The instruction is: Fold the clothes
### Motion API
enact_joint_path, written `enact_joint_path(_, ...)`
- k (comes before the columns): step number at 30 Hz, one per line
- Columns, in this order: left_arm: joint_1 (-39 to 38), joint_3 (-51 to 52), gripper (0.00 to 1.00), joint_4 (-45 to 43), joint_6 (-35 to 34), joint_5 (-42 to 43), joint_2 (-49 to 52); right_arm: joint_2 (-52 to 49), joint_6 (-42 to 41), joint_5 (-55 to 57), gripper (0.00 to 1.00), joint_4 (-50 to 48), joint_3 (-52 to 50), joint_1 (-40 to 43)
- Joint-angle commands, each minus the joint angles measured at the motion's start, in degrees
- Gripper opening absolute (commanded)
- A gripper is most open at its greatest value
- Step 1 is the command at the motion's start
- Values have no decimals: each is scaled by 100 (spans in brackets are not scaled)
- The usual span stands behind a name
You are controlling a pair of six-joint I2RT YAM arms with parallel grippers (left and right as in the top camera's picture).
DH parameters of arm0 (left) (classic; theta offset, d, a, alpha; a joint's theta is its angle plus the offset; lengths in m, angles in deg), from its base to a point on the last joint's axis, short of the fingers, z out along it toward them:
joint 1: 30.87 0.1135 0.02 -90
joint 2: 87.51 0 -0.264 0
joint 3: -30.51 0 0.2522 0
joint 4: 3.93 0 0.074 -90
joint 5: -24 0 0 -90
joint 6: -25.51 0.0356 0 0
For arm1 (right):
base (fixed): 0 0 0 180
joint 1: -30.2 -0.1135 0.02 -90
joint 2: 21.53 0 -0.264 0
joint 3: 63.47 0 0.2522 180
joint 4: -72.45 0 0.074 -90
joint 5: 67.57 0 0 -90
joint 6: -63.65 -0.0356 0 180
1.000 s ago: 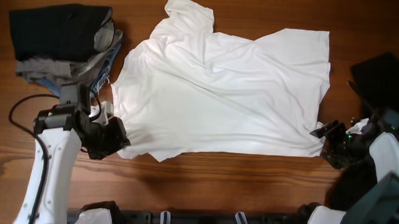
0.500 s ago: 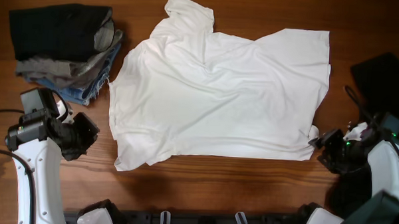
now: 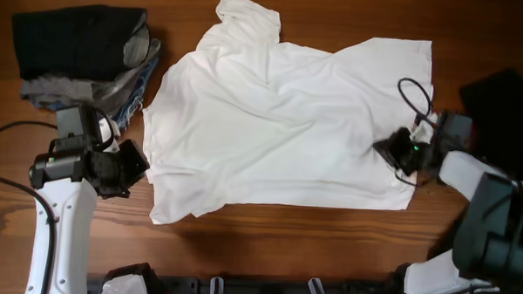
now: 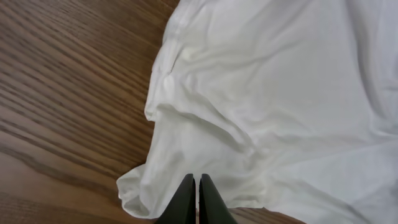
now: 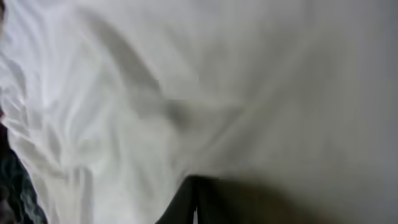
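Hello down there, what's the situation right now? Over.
Left pincer shut, empty, at the edge of the white T-shirt. Right pincer shut, over the shirt. Shirt spread out, unfolded. Folded pile off to the side.

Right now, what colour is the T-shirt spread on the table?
The T-shirt is plain white, with no print visible. The overhead view shows it best.

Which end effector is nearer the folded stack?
Left. The left end effector sits just below the folded stack; the right end effector is over the white T-shirt's far side.
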Motion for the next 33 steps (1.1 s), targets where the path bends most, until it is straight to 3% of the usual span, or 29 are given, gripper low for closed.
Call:
enact_joint_path(1, -22, -105, 4, 22, -44, -76, -70, -378, -535, 186, 4, -951, 24, -160)
enact_joint_path(3, -22, -105, 4, 31, -44, -74, -70, -83, -396, -302, 7, -826, 575, -149)
enact_joint_path(5, -22, -105, 4, 28, -44, -76, -70, 293, -57, -348, 9, -87, 953, -149)
enact_joint_path(7, -22, -105, 4, 46, -44, -76, -70, 859, 535, -179, 21, 942, 1132, -149)
enact_joint_path(10, -22, -105, 4, 103, -42, -76, -70, 1414, 612, 1578, 30, 3021, 1130, -144)
enact_joint_path(13, -22, -105, 4, 114, -15, -79, -70, 1349, 614, 2616, 30, 4398, 911, -144)
enact_joint_path(16, -22, -105, 5, 114, 111, -118, -70, 1325, 382, 2511, 26, 4546, 323, -144)
enact_joint_path(19, -22, -105, 5, 116, 109, -118, -70, 1325, 323, 2358, 26, 3978, -140, -144)
enact_joint_path(21, -22, -105, 6, 116, 109, -118, -70, 1325, 356, 2129, 36, 3630, -297, -144)
enact_joint_path(23, -22, -105, 6, 111, 109, -118, -70, 1325, 350, 2050, 61, 3314, -474, -144)
enact_joint_path(24, -22, -105, 6, 114, 109, -118, -70, 1325, 352, 2052, 64, 3101, -564, -144)
enact_joint_path(25, -22, -105, 6, 114, 109, -118, -70, 1325, 354, 2052, 64, 2809, -651, -144)
enact_joint_path(27, -22, -105, 6, 118, 111, -118, -70, 1329, 498, 2079, 4, 2761, -616, -144)
enact_joint_path(30, -22, -105, 7, 184, 111, -118, -70, 1386, 614, 2750, 4, 3600, -192, -127)
enact_joint_path(33, -22, -105, 8, 232, 131, -118, -70, 1652, 505, 3381, 4, 5195, 831, -72)
